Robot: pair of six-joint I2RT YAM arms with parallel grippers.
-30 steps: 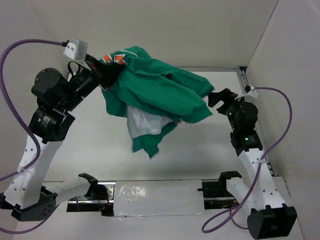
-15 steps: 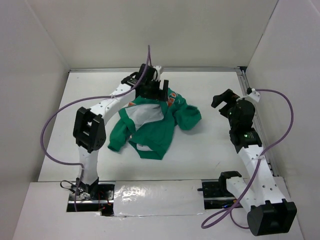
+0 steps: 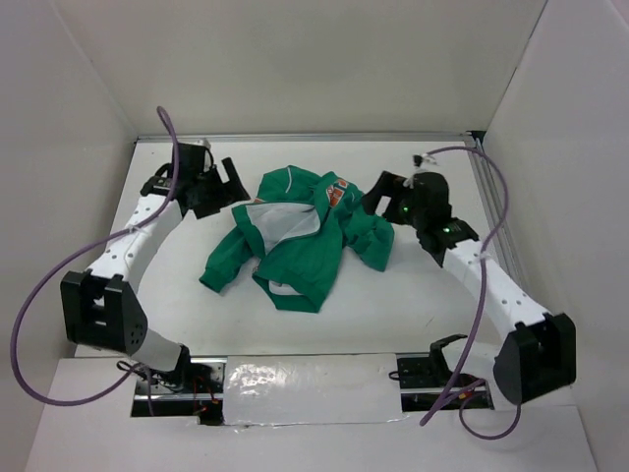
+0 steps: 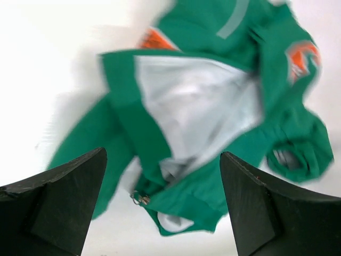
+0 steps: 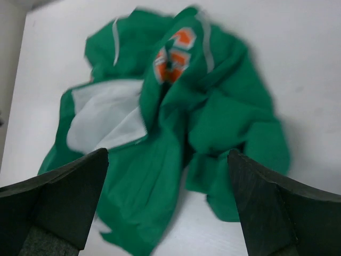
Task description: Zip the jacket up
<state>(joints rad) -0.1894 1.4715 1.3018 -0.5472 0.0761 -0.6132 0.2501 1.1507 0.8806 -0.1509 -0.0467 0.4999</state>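
On my desk the jacket lies crumpled at centre, unzipped, lining showing. Farther back, my left fingers hang spread and empty at its 10 o'clock, my right fingers likewise at 2 o'clock.

Light was bright and even, falling from overhead. The white table around the jacket was close to blown out, worst in the left wrist view, where the surface left of the jacket washed to plain white. Shadows were soft: a faint grey band hugged the jacket's right side in the right wrist view. Both wrist views were smeared by motion blur, the jacket's orange patch soft-edged. Below the jacket, the left gripper's fingers and the right gripper's fingers showed as dim, nearly featureless shapes.
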